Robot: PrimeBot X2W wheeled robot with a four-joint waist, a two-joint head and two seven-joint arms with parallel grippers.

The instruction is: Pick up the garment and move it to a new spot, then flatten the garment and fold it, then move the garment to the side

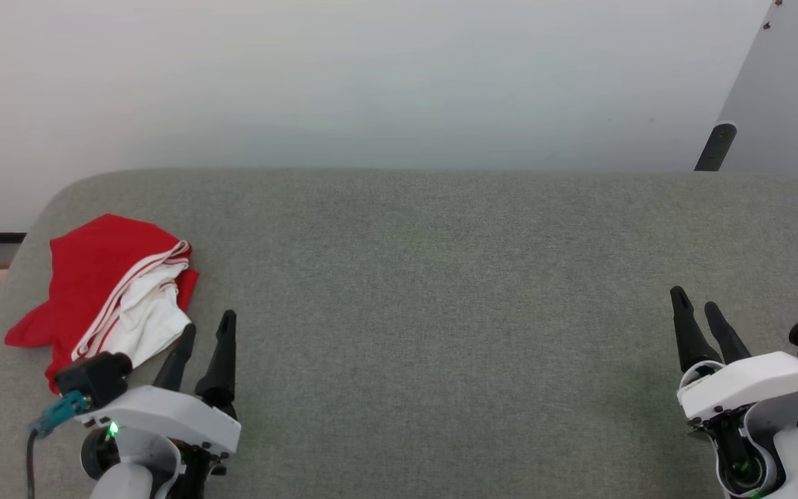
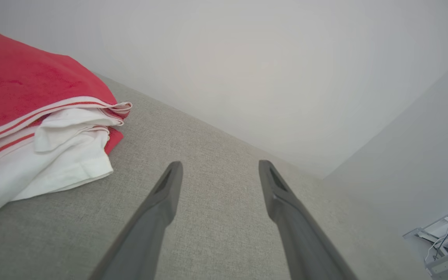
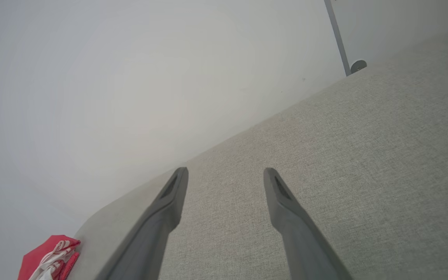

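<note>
Garment [image 1: 104,284]: lies bunched at left end of grey pad [image 1: 440,312]; pickup, flattening, folding and move aside all appear outstanding. Left gripper [image 1: 208,322], right gripper [image 1: 693,299]: fingers spread, empty.

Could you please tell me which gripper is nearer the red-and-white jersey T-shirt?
Left. The left gripper sits just beside the red-and-white jersey T-shirt; the right gripper is far across the grey surface.

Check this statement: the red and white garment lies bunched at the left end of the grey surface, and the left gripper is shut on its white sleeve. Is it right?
Not quite. The left gripper is open and holds nothing: the left wrist view shows its fingers apart over the bare grey surface, beside the garment. The rest stands.
</note>
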